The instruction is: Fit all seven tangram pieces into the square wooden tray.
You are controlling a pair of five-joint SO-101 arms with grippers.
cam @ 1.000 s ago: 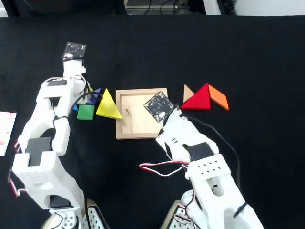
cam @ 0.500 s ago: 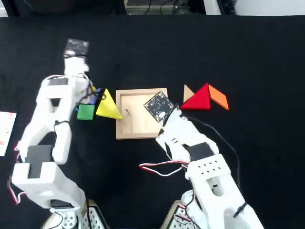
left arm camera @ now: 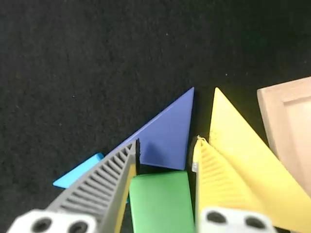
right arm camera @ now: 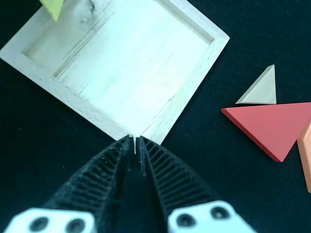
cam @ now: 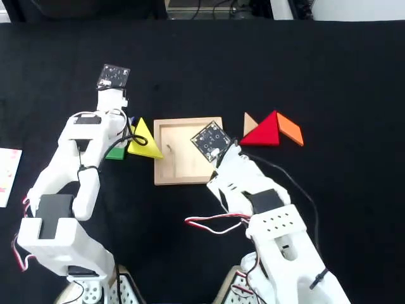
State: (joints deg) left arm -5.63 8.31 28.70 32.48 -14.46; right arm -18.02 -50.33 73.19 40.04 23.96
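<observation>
black cloth covers the table. the square wooden tray (cam: 183, 179) sits mid-table. just left of it lie a yellow triangle (cam: 144, 142), a green square (cam: 116, 152), a blue triangle (left arm camera: 167, 138) and a light blue piece (left arm camera: 77, 172). to its right a tan triangle (cam: 250, 122), red triangle (cam: 262, 133) and orange piece (cam: 290, 128) cluster. the left gripper (left arm camera: 166, 145), fingers apart, straddles the blue triangle. the right gripper (right arm camera: 134, 140), fingers together, hangs over the tray's near right rim.
</observation>
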